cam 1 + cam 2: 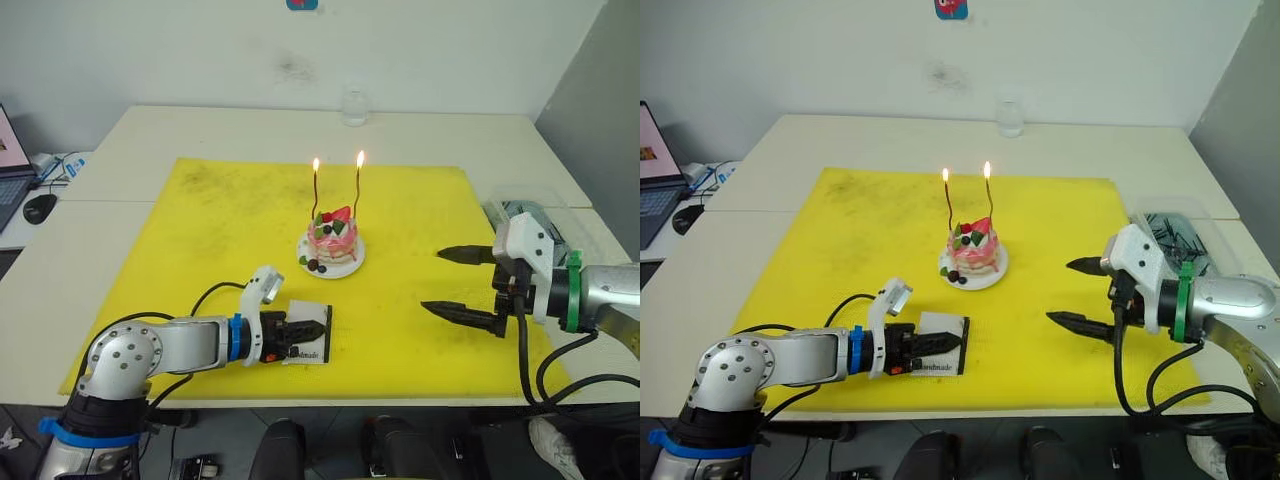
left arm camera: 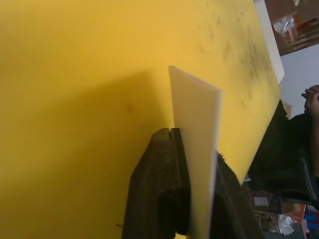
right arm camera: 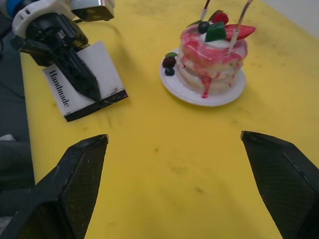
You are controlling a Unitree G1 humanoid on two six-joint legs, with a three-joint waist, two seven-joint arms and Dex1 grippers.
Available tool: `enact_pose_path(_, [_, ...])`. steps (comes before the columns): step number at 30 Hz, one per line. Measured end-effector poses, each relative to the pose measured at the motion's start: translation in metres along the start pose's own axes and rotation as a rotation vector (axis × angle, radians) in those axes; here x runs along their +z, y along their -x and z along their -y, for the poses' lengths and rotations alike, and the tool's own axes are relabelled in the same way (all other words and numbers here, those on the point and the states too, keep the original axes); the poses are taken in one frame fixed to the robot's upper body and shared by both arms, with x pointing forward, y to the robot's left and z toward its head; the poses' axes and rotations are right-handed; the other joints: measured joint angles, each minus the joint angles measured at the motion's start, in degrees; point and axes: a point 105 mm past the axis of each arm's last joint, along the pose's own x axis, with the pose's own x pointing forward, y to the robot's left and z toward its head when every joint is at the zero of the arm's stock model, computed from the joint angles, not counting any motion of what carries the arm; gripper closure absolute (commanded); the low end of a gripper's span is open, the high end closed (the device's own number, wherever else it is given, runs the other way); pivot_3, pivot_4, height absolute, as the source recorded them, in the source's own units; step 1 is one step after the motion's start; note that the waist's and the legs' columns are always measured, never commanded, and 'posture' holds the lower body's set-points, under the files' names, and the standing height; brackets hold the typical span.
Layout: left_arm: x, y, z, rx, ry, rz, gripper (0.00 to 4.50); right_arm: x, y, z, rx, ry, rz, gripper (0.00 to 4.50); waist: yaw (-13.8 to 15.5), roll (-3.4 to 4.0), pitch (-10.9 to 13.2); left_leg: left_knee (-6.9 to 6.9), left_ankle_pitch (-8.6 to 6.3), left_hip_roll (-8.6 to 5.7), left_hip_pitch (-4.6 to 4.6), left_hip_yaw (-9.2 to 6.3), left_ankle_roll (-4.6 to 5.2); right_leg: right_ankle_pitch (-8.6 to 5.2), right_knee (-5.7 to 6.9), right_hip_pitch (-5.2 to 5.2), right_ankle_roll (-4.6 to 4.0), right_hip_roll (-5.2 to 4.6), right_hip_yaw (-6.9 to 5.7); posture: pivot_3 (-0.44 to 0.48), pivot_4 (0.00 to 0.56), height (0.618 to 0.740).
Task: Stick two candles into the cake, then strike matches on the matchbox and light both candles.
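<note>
Left pincer [image 1: 305, 336] clamped on matchbox [image 3: 84, 79], near-left of cake [image 1: 333, 240]; candles [image 1: 316, 192] lit; right pincer [image 1: 455, 283] spread apart.

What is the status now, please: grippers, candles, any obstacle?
Left gripper shut on matchbox, just off mat. Right gripper open, empty, right of cake. Both candles standing in cake, lit. Nothing in the way.
</note>
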Motion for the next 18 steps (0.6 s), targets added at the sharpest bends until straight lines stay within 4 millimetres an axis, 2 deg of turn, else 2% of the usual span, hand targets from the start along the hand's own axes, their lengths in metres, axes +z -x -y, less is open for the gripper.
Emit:
enact_pose_path(6, [0.003,0.004,0.004,-0.023,-0.028,-0.007,1.21,-0.004,0.001,-0.004,0.004,0.0,-0.029,0.0,0.41,0.0,0.0,-0.03,0.0,0.03,0.01,0.01,0.0,-0.01,-0.02,-0.02,-0.01,0.02,0.0,0.0,0.15,0.729])
enact_pose_path(10, [0.006,0.02,0.003,0.008,-0.075,-0.016,0.04,-0.003,0.001,-0.007,0.014,0.008,-0.035,0.0,0.33,0.0,0.0,-0.06,0.0,0.09,0.05,-0.02,0.0,-0.02,0.02,-0.03,-0.03,0.07,-0.03,0.0,0.15,0.729])
enact_pose_path(15, [0.011,0.05,-0.006,0.114,-0.133,-0.014,0.04,-0.001,0.002,-0.006,0.016,0.022,-0.043,0.0,0.39,0.0,0.0,-0.08,0.0,0.1,0.03,0.0,-0.01,-0.05,-0.01,-0.05,-0.08,0.01,-0.02,0.0,0.15,0.729])
enact_pose_path(18, [0.015,0.068,-0.005,0.157,-0.21,-0.012,0.04,0.002,0.006,-0.001,0.008,0.054,-0.05,0.0,0.44,-0.01,0.02,-0.07,-0.01,0.05,-0.01,0.06,-0.01,-0.05,-0.07,-0.06,-0.08,-0.05,0.01,0.0,0.15,0.729])
